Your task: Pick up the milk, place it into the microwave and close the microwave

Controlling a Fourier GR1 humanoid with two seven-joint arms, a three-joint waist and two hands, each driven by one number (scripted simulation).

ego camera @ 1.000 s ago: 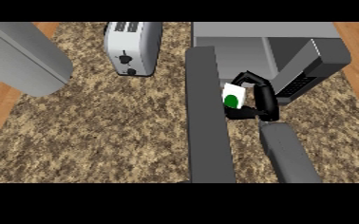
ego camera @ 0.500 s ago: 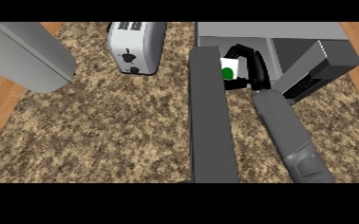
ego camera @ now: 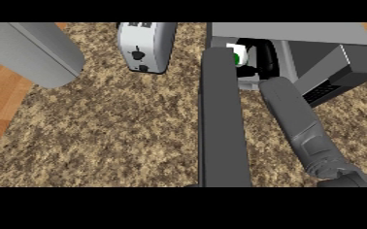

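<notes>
The table (ego camera: pixel 108 126) carries one microwave (ego camera: pixel 287 34) at the upper right, with its door (ego camera: pixel 225 121) swung open toward you as a long dark panel running down the view. One toaster (ego camera: pixel 147 46) stands upper centre, and one grey object (ego camera: pixel 36 53), which you cannot identify, sits at the upper left. One milk carton (ego camera: pixel 235 54) is in play; it sits at the mouth of the microwave cavity, just right of the door's far end. The right robot hand (ego camera: pixel 259 60) is clenched around the carton, with the carton on its left side and the cavity directly ahead. The carton's long axis cannot be determined. Only the right arm is within reach; the left robot hand is out of view.
</notes>
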